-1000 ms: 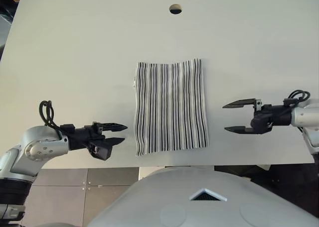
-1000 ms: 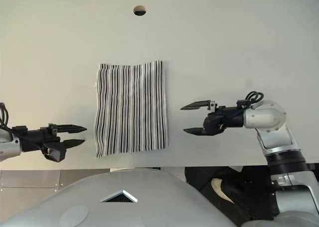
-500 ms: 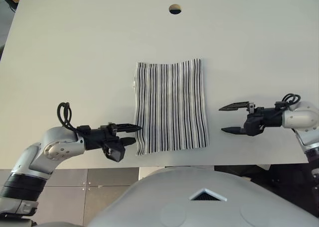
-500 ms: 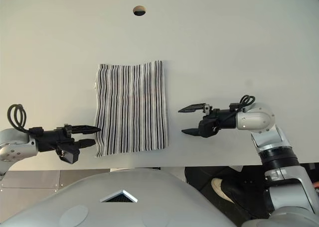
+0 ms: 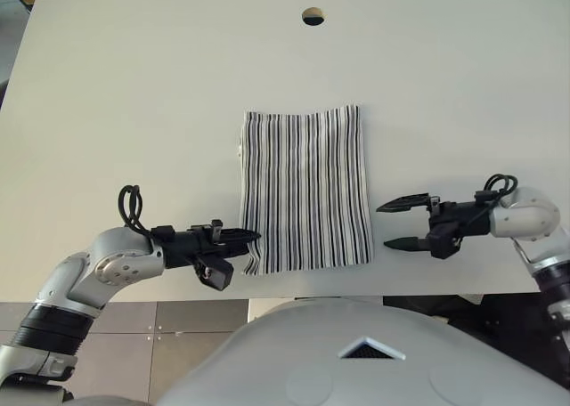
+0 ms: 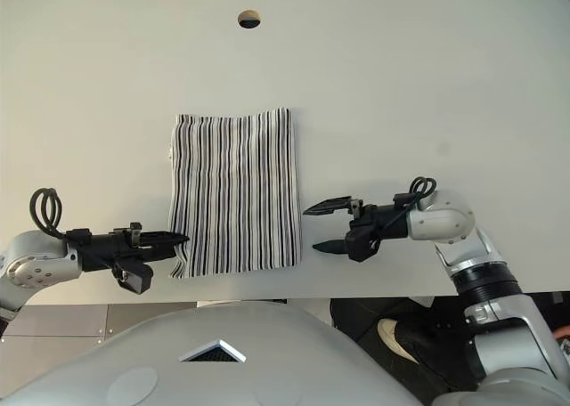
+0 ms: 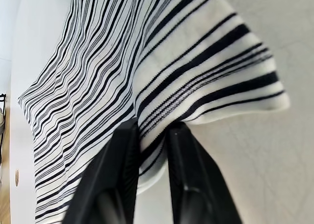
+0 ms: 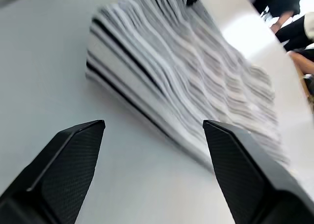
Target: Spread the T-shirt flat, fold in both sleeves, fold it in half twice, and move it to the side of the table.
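Left eye view: the T-shirt [image 5: 305, 188] lies as a striped, folded rectangle at mid-bench [image 5: 134, 94], near the front edge — a halving fold looks to be the step in hand. Left wrist view: the left gripper [image 7: 154, 126] has its jaws pinched on the near left corner. Right wrist view: the right gripper [image 8: 153, 126] has its jaws gaping just beside the near right corner, clear of the layered edge — next it should close there, then both lift together.
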Controlling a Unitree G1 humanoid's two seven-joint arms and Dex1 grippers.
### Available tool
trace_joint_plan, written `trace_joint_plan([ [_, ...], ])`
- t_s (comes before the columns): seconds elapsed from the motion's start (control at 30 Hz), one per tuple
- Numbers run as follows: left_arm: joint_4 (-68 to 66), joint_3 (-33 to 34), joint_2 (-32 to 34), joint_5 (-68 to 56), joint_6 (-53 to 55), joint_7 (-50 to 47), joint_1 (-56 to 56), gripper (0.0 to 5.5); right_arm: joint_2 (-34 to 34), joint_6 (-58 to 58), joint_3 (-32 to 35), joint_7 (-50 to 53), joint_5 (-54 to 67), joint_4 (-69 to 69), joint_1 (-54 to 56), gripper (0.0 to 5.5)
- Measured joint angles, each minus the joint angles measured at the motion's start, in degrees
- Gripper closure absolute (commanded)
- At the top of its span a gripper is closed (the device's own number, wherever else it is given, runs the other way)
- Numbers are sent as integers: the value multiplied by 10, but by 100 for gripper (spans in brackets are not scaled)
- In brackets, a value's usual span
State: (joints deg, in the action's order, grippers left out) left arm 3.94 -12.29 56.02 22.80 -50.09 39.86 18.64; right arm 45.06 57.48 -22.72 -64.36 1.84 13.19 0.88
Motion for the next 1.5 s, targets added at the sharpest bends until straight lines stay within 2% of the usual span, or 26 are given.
trace_joint_plan([
  [0.1, -2, -4, 1, 4, 0, -4, 0, 538, -11, 23, -14, 16, -12, -5, -2, 179],
  [0.33, -2, -9, 2, 6, 0, -9, -2, 538, -32, 30, -34, 57, -56, -6, 5, 179],
  [0.6, 5, -15, 2, 19, 1, -18, -7, 540, -63, 36, -51, 103, -117, 26, 35, 324],
  [1.0, 25, -19, 2, 36, 2, -36, 10, 540, -49, 45, -80, 116, -119, 42, 54, 529],
  [1.27, 54, -23, 2, 45, 16, -39, 28, 540, -4, 41, -127, 59, -46, 34, 68, 534],
  [1.5, 166, -55, 1, 50, 74, -8, 111, 540, 54, -15, -156, -33, 66, -10, 69, 534],
])
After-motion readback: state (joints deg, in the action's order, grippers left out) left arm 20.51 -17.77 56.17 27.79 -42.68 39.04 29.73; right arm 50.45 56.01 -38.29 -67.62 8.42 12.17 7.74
